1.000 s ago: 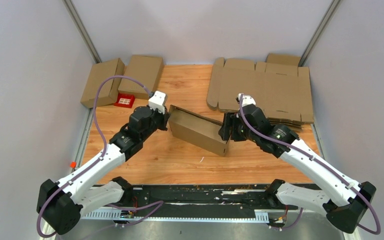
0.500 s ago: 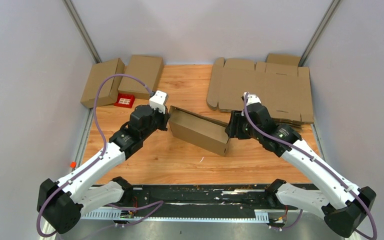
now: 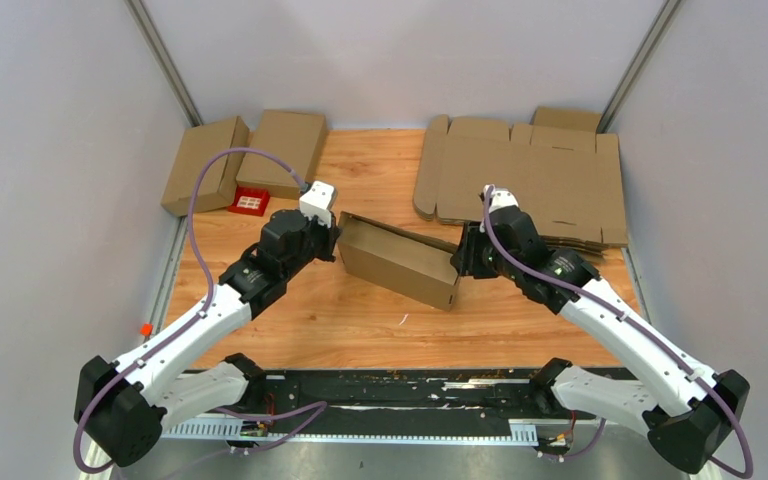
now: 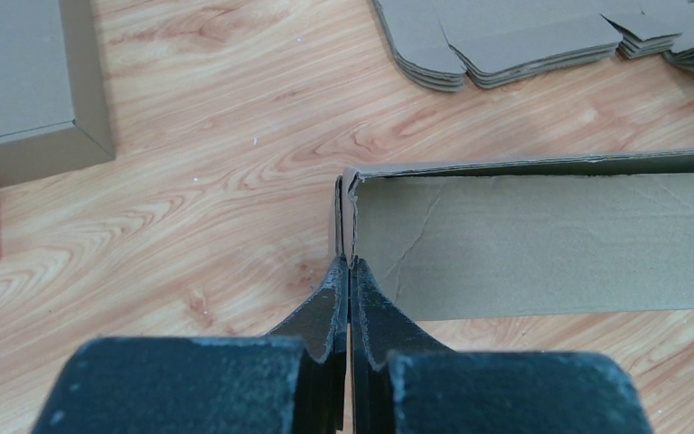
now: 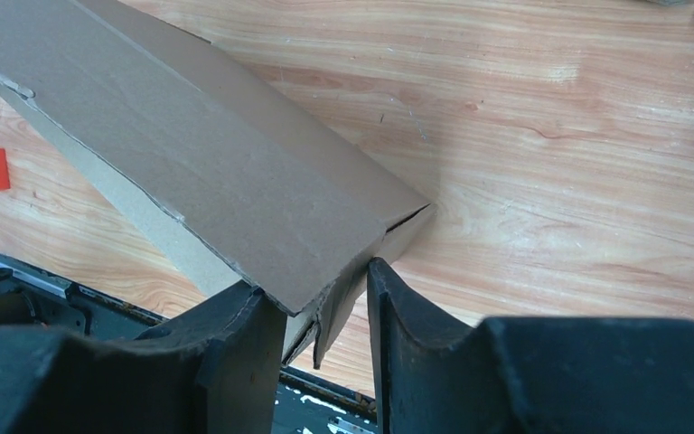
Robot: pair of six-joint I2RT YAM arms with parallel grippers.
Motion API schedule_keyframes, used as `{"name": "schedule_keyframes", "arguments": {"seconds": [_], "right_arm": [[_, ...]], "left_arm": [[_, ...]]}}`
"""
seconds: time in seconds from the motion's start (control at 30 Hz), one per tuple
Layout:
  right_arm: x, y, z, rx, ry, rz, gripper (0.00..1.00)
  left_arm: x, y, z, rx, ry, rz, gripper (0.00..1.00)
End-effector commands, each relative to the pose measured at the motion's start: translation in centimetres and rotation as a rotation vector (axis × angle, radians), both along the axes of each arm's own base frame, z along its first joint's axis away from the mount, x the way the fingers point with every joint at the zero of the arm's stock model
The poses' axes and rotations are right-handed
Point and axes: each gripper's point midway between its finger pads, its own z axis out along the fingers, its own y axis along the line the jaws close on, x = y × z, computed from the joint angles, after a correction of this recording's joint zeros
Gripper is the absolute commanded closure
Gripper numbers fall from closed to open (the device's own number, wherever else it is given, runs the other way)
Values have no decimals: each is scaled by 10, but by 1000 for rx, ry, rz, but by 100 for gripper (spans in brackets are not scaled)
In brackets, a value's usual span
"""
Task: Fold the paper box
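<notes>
The partly folded brown paper box (image 3: 400, 262) is held slanted above the middle of the wooden table, its open side up. My left gripper (image 3: 335, 237) is shut on the box's left end wall; in the left wrist view the fingertips (image 4: 350, 264) pinch the doubled cardboard edge, and the long inner wall (image 4: 542, 244) runs off to the right. My right gripper (image 3: 460, 260) is at the box's right end. In the right wrist view it (image 5: 316, 280) is open, its jaws standing either side of the box's end corner (image 5: 235, 181), with a loose end flap hanging between them.
A stack of flat cardboard blanks (image 3: 530, 180) lies at the back right. Two folded boxes (image 3: 205, 163) (image 3: 282, 150) and a red block (image 3: 250, 204) sit at the back left. A small red piece (image 3: 145, 327) lies by the left edge.
My right gripper has shifted a little to the right and back along the box's right end, then held still. The left gripper and the box have barely moved.
</notes>
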Motion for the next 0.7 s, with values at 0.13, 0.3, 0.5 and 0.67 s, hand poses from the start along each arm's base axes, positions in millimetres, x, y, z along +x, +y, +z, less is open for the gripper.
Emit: {"name": "schedule_keyframes", "arguments": {"seconds": [0.13, 0.3, 0.5, 0.67], "right_arm": [[-5, -20, -24, -143, 55, -4, 62], [-7, -17, -7, -89, 20, 12, 47], [-5, -24, -6, -70, 23, -10, 54], [-10, -24, -20, -82, 58, 5, 59]], "left_arm": [[-3, -3, 0, 6, 29, -13, 100], [-3, -3, 0, 6, 29, -13, 100], [-3, -2, 0, 8, 27, -10, 100], [-3, -2, -1, 8, 32, -10, 100]]}}
